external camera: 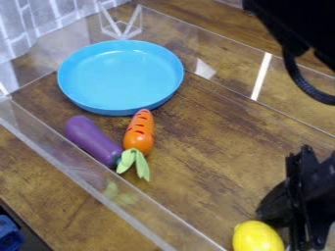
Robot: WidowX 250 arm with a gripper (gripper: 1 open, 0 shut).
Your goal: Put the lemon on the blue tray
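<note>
The yellow lemon [256,238] lies on the wooden table at the bottom edge of the camera view, partly cut off by the frame. My black gripper [280,230] reaches steeply down onto it from the right. Its fingers are just beside the lemon's right side, which stays in view. The lemon still rests on the table. The round light-blue tray [120,75] sits at the upper left, far from the gripper, with nothing in it.
An orange carrot [137,137] with green leaves and a purple eggplant [92,139] lie side by side just below the tray. A clear plastic wall [78,157] runs along the table's near-left side.
</note>
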